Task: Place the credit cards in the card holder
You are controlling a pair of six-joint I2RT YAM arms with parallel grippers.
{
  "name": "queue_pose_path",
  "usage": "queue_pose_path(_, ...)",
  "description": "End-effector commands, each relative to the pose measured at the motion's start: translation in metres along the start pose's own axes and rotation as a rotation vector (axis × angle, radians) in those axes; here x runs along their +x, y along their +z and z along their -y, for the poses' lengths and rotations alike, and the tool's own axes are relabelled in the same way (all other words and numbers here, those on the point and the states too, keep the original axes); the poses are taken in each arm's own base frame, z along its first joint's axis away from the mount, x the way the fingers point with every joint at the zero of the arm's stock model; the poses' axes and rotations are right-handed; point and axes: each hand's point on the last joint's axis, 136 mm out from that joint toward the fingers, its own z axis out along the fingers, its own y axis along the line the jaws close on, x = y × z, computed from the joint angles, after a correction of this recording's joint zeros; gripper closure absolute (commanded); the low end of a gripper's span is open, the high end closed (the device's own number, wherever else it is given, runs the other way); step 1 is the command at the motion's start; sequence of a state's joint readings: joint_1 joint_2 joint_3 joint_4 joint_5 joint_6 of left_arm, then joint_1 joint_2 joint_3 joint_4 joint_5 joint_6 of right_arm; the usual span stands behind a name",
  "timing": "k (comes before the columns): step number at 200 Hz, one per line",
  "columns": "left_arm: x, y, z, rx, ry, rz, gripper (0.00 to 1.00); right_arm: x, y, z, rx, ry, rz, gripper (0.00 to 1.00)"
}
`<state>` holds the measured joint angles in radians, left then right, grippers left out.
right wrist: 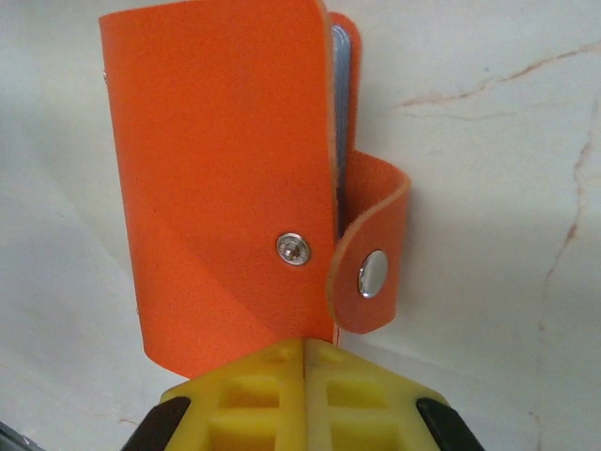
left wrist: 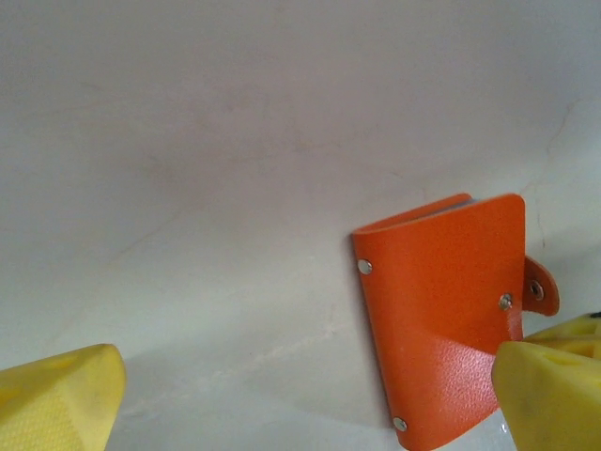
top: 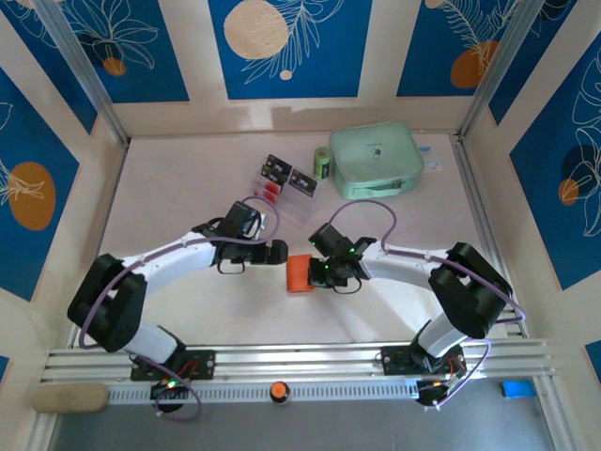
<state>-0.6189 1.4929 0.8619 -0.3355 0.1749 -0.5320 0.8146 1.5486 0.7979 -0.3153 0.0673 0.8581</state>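
Note:
The orange card holder point(top: 299, 273) sits mid-table between my two grippers, its snap strap point(right wrist: 369, 272) undone and grey pockets showing at its edge. My right gripper point(right wrist: 305, 349) is shut, its yellow fingertips pressed together on the holder's point(right wrist: 216, 169) near edge. To the holder's left, my left gripper point(top: 278, 252) stands open. In the left wrist view the holder point(left wrist: 441, 310) is at the right, its lower corner behind one yellow finger point(left wrist: 549, 395). Two credit cards point(top: 288, 175), black and white with red, rest at a clear box further back.
A mint-green zip pouch point(top: 376, 160) lies at the back right, with a small green roll point(top: 322, 163) beside it. The clear box point(top: 272, 193) stands just behind my left gripper. Metal rails point(top: 300, 362) run along the near edge.

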Motion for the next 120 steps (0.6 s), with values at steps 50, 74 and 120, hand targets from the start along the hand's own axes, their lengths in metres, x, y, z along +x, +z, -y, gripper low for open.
queue_pose_path(50, 0.02, 0.024, 0.017, -0.025, 0.144, -0.094, 0.0, 0.004, 0.005, 0.006, -0.006, 0.036, -0.011, 0.98)
queue_pose_path(74, 0.025, 0.029, 0.018, -0.03, 0.163, -0.104, 0.0, 0.005, 0.005, 0.006, -0.006, 0.038, -0.011, 0.98)
queue_pose_path(120, 0.03, 0.037, 0.018, -0.048, 0.2, -0.112, 0.0, 0.004, 0.005, 0.004, -0.012, 0.038, -0.011, 0.98)
